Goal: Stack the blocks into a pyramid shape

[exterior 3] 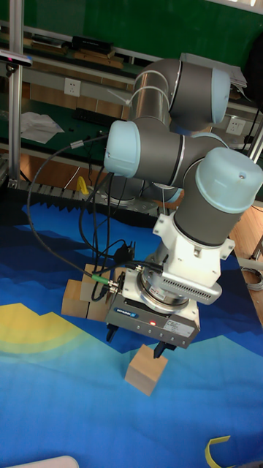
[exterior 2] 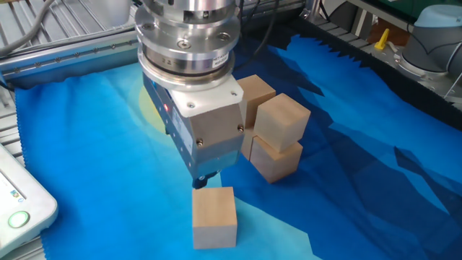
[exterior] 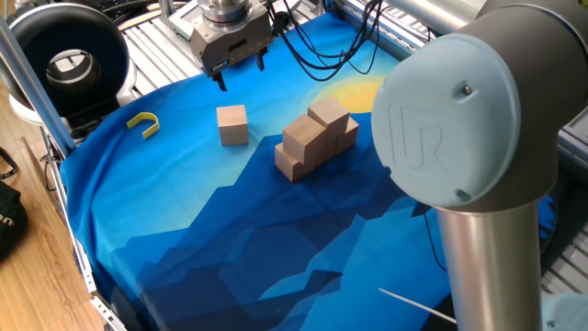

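Tall fixed view shows the gripper [exterior 3: 135, 344] hovering above the lone block [exterior 3: 145, 370] with fingers spread and empty, well apart from the stacked blocks [exterior: 315, 138] on the blue cloth [exterior: 230, 230].

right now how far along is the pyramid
Done: a partial stack stands on the blue cloth, with two blocks on top of a bottom row. In hand: nothing; the gripper hangs empty and open above the lone block, not touching it. Left: grasp that block and set it on top as the peak.
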Controlling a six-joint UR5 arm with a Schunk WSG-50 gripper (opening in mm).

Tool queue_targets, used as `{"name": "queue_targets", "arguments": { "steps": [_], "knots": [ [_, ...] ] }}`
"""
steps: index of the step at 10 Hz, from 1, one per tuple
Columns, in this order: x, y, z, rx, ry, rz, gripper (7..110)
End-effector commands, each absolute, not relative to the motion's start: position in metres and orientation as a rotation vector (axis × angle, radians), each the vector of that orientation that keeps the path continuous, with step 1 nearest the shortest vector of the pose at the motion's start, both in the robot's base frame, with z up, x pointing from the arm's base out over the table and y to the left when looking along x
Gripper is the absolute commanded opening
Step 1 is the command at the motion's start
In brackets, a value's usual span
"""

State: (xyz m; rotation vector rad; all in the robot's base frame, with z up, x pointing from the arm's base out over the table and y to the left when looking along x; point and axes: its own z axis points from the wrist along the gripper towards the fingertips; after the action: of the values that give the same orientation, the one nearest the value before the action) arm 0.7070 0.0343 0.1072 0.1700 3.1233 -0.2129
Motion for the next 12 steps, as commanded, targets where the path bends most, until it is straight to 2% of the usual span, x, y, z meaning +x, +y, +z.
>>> {"name": "queue_targets", "arguments": {
  "steps": [1,3,7,9,12],
  "knots": [
    [0.716,0.043,0.107,0.124,3.094,-0.153,7],
    [0.733,0.053,0.108,0.098,3.034,-0.086,7],
    [0.714,0.057,0.106,0.226,3.101,-0.060,7],
    [0.712,0.046,0.107,0.174,3.107,-0.130,7],
    [0.639,0.053,0.142,0.126,3.130,-0.150,7]
  ]
}}
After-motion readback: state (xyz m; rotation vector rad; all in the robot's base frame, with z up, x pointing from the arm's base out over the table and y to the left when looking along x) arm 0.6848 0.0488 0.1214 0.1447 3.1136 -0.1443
